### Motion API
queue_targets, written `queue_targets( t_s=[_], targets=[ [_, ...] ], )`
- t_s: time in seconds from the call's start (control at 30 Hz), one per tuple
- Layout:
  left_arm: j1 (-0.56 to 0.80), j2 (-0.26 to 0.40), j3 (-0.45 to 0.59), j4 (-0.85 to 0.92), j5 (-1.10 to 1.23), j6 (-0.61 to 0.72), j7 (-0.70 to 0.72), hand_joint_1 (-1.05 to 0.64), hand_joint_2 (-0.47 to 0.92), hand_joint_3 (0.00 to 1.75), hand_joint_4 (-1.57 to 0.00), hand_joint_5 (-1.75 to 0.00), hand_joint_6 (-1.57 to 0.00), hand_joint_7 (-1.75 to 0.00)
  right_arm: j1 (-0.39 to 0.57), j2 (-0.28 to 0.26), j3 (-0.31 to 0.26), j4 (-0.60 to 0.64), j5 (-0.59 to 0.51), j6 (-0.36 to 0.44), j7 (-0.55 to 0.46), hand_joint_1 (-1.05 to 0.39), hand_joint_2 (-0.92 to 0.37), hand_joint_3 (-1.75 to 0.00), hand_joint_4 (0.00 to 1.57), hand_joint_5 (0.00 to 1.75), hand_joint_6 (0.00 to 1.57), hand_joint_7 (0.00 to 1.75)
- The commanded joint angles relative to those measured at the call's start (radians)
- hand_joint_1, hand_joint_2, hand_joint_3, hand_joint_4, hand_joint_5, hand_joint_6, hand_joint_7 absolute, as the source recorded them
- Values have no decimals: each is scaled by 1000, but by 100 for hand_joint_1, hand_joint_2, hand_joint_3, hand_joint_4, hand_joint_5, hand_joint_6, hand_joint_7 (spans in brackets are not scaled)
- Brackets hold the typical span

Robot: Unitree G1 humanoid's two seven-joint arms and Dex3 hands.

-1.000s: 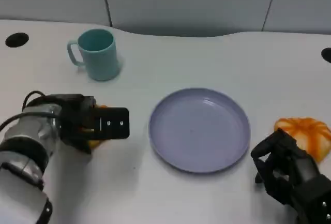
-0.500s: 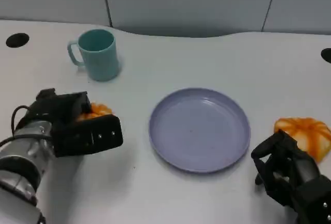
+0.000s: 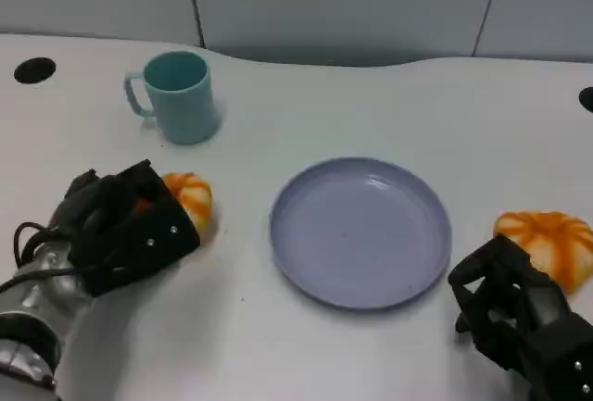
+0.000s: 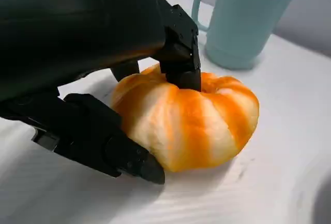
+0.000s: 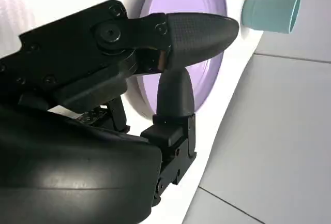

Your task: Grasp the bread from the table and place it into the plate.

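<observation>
left hand [image 3: 125, 230] closing on bread [image 4: 189, 123], fingers [image 4: 178, 53] touching top and side for the lift to plate [image 3: 435, 253]; right hand [image 3: 519, 313] idle, curled, empty.

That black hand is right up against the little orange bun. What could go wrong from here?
The left hand has fingers on top of the bread and beside it, not clearly around it, so the bread might slip out when lifted. The mug stands close behind and could be bumped. A second bun lies beside the right hand, across the plate.
</observation>
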Motion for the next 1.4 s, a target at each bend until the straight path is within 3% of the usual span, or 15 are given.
queue_targets(
  t_s=[0.03,0.23,0.43,0.73,1.1,1.33,1.37,1.4],
  targets=[
    [3,29,77,-47,-94,-103,-80,-13,86,3,-85,-175,-69,-175,-1,-2,0,-1,7,-12,-8,-28,-92,-44,66,175,41,174],
    [-29,21,111,-167,-156,-241,-186,-15,89,5,-77,-175,-61,-175,-8,1,2,4,12,-14,-1,-26,-92,-44,68,175,43,175],
    [-80,-19,73,-236,-125,-265,-212,-15,88,3,-75,-175,-58,-175,-22,3,-2,35,23,-40,4,-27,-92,-43,71,175,45,175],
    [-257,-182,-68,-160,-5,-136,-251,-14,86,2,-85,-175,-62,-175,-13,13,1,-11,19,47,2,-29,-92,-42,68,175,40,174],
    [-326,-276,-227,-58,159,-4,-212,-15,89,4,-88,-175,-67,-175,1,5,-8,-53,22,92,7,-28,-92,-43,64,175,37,173],
    [-336,-265,-291,-43,225,9,-212,-29,84,1,-62,-175,-46,-175,8,10,-11,-58,31,92,13,-26,-92,-45,62,175,38,175],
    [-338,-261,-296,-42,228,6,-224,-32,84,1,-56,-167,-44,-166,9,11,-11,-60,30,94,11,-26,-92,-45,62,175,38,175],
    [-342,-257,-299,-42,228,2,-243,-38,84,1,-52,-144,-47,-138,8,9,-11,-55,27,85,10,-26,-92,-45,62,175,38,175]
  ],
)
